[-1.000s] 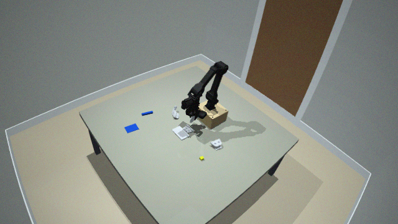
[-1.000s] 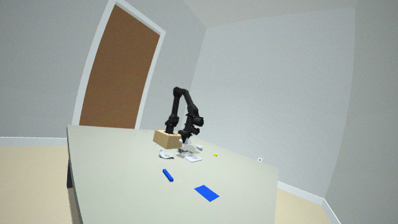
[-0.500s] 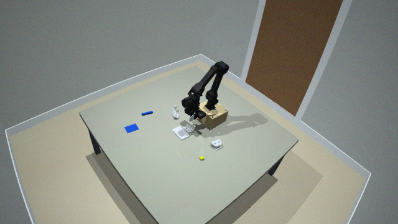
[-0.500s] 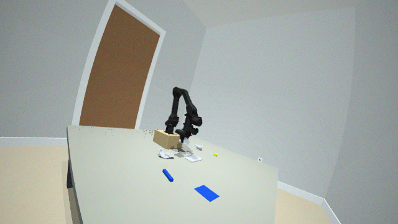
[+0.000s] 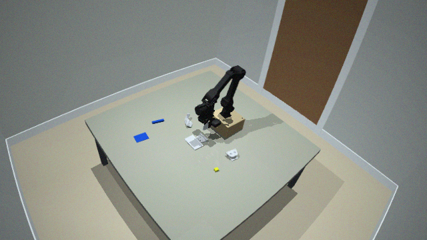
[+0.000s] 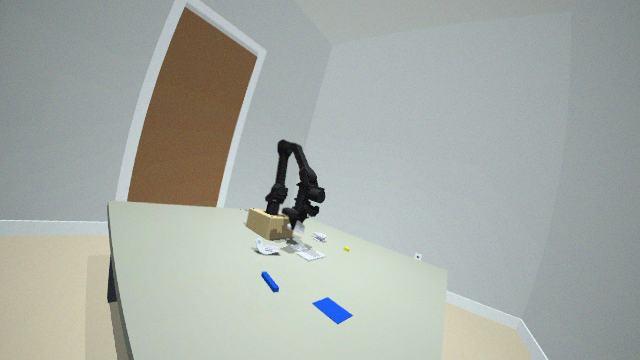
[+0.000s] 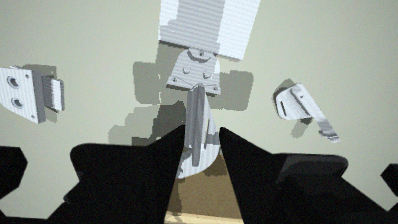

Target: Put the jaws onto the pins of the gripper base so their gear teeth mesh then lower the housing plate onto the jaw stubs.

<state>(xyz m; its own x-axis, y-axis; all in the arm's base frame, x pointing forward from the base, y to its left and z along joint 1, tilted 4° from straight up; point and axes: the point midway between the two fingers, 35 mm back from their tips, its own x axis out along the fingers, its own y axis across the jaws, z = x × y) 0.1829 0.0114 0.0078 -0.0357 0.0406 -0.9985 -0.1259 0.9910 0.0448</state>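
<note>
My gripper (image 5: 209, 125) (image 6: 295, 223) (image 7: 202, 130) is shut on a light grey jaw (image 7: 196, 107) with a long ridge. It holds the jaw above the table, just in front of the wooden block. The gripper base (image 5: 193, 143) (image 6: 311, 255) (image 7: 240, 30) lies flat, its broad white part away from the arm and its end with two pins toward it. In the wrist view the jaw's far end overlaps that pin end; the height between them is unclear. The other jaw (image 5: 188, 121) (image 6: 266, 249) (image 7: 292, 104) lies apart. The housing plate (image 5: 232, 154) (image 6: 319, 237) (image 7: 29, 95), with two holes, lies on the opposite side.
The wooden block (image 5: 235, 128) (image 6: 270, 225) (image 7: 200, 200) carries the arm. A blue bar (image 5: 157, 121) (image 6: 270, 281) and a flat blue sheet (image 5: 141, 137) (image 6: 332, 310) lie beyond the other jaw. A small yellow block (image 5: 216, 169) (image 6: 346, 249) lies near the housing plate.
</note>
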